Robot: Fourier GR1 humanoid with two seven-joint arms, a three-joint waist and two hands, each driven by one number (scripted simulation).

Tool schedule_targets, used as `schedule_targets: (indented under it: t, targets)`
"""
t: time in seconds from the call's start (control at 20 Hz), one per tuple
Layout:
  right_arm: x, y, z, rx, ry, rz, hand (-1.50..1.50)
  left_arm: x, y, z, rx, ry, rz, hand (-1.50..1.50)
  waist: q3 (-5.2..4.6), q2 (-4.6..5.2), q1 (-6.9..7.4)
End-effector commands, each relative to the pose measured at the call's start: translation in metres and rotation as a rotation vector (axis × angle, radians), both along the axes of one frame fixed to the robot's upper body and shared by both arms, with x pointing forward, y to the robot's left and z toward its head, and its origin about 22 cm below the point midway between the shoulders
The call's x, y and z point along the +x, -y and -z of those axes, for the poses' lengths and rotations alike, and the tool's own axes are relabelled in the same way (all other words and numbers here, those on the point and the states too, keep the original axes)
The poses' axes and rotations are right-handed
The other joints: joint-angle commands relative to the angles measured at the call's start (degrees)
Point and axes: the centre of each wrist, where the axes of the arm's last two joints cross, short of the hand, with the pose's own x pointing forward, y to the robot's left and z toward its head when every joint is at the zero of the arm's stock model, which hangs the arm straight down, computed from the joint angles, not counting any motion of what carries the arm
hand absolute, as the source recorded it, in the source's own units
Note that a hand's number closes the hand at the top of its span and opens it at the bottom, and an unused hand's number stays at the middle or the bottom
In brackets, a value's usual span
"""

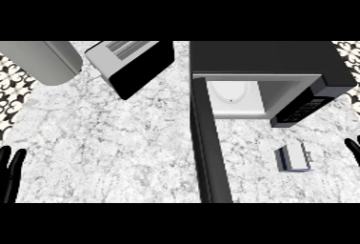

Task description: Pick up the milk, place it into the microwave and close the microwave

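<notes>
Left hand point(10, 174) open at lower left, fingers straight, holding nothing, right hand point(354, 148) barely visible, state unclear, milk point(294, 157) untouched.

Toaster oven point(132, 64) at top centre, grey rounded appliance point(44, 61) beside it, marble counter point(105, 143)

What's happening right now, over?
Left hand and right hand open, at the edges. Milk on counter, untouched. Microwave door open, nothing in the way.

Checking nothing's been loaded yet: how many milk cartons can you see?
1. The milk carton lies on the counter in front of the open microwave, right of its door. The microwave's cavity is only partly visible.
</notes>
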Motion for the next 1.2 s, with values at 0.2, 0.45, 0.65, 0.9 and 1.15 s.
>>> schedule_targets:
  t: [0.2, 0.45, 0.65, 0.9, 1.15]
  targets:
    - [-0.001, 0.015, 0.025, -0.019, -0.076, 0.057, -1.5, -0.028, -0.005, -0.004, -0.009, 0.015, 0.014, -1.5, 0.0, 0.02, 0.19]
    - [0.003, 0.018, 0.053, -0.039, -0.102, 0.06, -1.5, -0.027, -0.022, -0.005, -0.013, 0.005, -0.003, -1.5, 0.01, 0.09, -0.02]
    - [0.016, 0.023, 0.067, 0.007, -0.127, 0.098, -1.5, -0.048, -0.026, 0.002, -0.007, 0.001, 0.013, -1.5, -0.01, 0.01, 0.57]
    - [0.035, 0.043, 0.11, -0.031, -0.159, 0.171, -1.5, -0.049, -0.027, 0.001, -0.009, 0.008, 0.008, -1.5, 0.06, 0.14, 0.97]
    - [0.023, 0.064, 0.121, -0.026, -0.187, 0.217, -1.5, -0.049, -0.023, -0.007, -0.008, 0.007, 0.034, -1.5, 0.05, 0.14, 0.22]
